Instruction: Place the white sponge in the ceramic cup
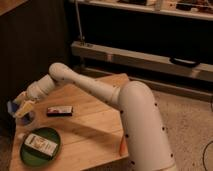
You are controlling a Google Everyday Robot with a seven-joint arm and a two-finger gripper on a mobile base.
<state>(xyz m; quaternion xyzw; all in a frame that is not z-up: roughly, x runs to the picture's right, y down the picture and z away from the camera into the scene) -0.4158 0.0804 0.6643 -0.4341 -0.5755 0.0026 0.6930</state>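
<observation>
My gripper (21, 106) is at the far left of the wooden table (95, 125), with the arm stretched across from the right. It is shut on the white sponge (26, 108), a small block that looks blue here. It holds the sponge just above the ceramic cup (29, 119). The cup stands near the table's left edge and only part of its rim shows under the sponge and the gripper.
A round green plate (54, 152) at the front left holds a white-labelled packet (40, 143). A dark flat bar (60, 110) lies right of the cup. An orange object (122, 145) hangs at the table's right edge. Dark shelving stands behind.
</observation>
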